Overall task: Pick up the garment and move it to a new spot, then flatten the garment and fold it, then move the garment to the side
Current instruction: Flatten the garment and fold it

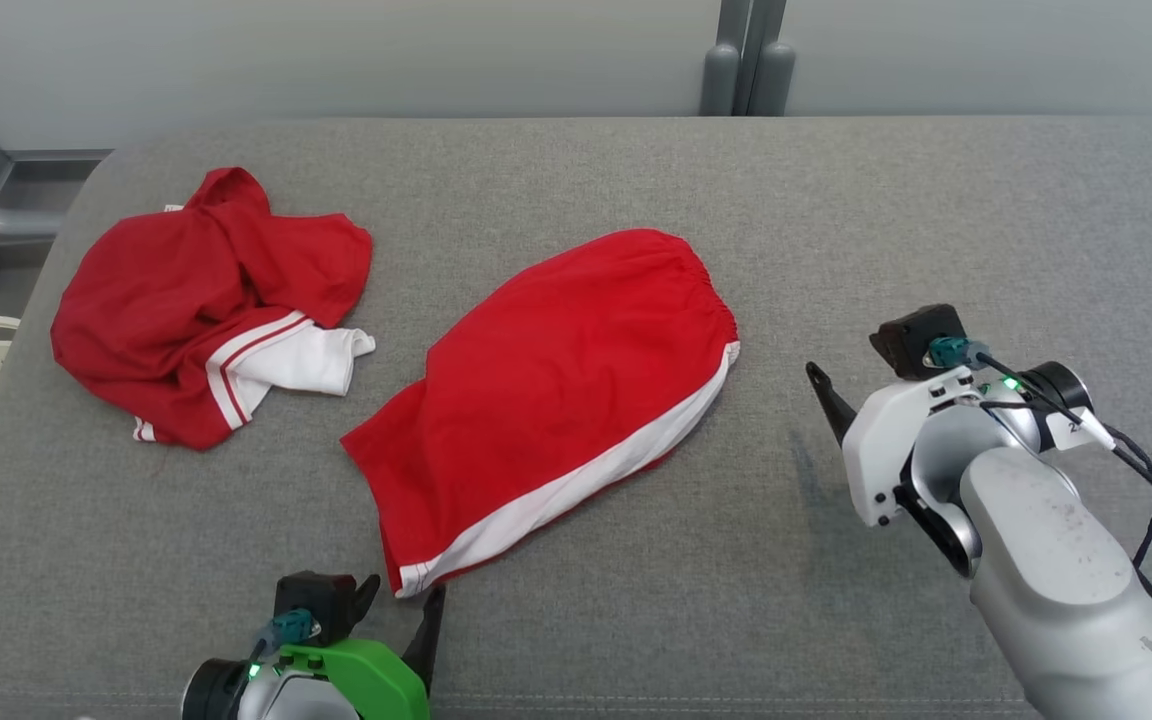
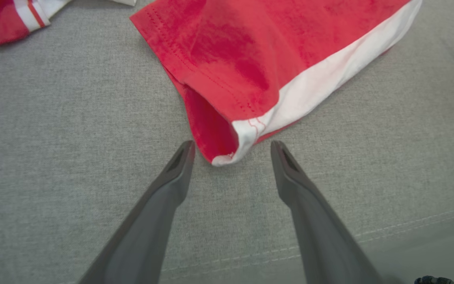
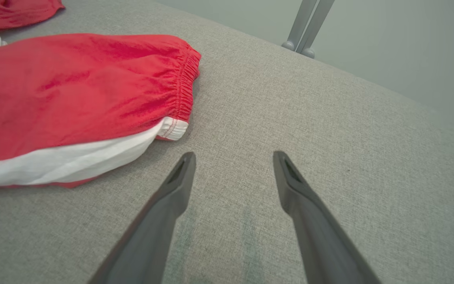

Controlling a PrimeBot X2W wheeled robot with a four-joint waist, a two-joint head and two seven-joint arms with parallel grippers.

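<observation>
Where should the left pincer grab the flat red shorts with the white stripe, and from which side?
Likely the near hem corner of the red white-striped shorts, approached from the robot's side: the layers gape there, just before the open left pincer.

Your right gripper [image 3: 233, 157]: jaws apart, nothing between, grey bench [image 3: 329, 130] beneath. Red garment [image 3: 73, 94] flat at view's left (white band along near edge).

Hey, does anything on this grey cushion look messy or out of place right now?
The red garment at the far left is crumpled in a heap, its white striped part sticking out. The folded red shorts lie flat but diagonal to the edges of the grey cushion. Nothing looks torn or spilled.
</observation>
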